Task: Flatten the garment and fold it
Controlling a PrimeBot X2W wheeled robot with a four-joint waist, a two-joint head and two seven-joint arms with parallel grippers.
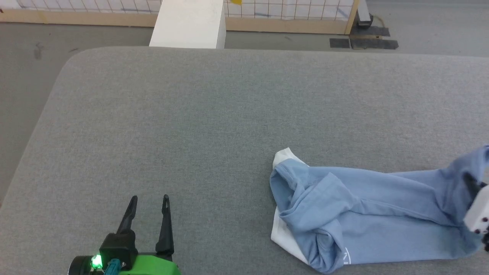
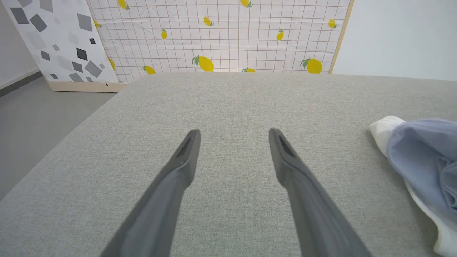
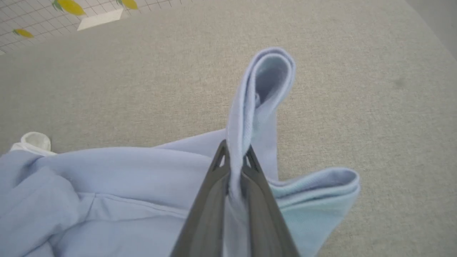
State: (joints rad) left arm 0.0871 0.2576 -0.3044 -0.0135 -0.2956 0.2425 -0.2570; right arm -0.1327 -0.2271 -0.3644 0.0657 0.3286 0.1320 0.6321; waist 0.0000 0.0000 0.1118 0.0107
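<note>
The garment (image 1: 355,217) is a light blue shirt with a white section, bunched lengthways on the grey padded table at the lower right of the head view. Its white part also shows at the right edge of the left wrist view as the garment (image 2: 425,153). My right gripper (image 3: 235,151) is shut on a fold of the garment (image 3: 250,107), whose hemmed edge loops up above the fingertips. In the head view my right gripper (image 1: 473,183) is at the shirt's raised right end. My left gripper (image 1: 149,202) stands open over bare table, well left of the shirt; its fingers (image 2: 185,157) hold nothing.
The grey padded table (image 1: 214,126) has a rounded far-left corner. Beyond its far edge stand a white block (image 1: 189,23) and a wood-framed grid panel with lemon prints (image 2: 221,35). Grey floor lies to the left.
</note>
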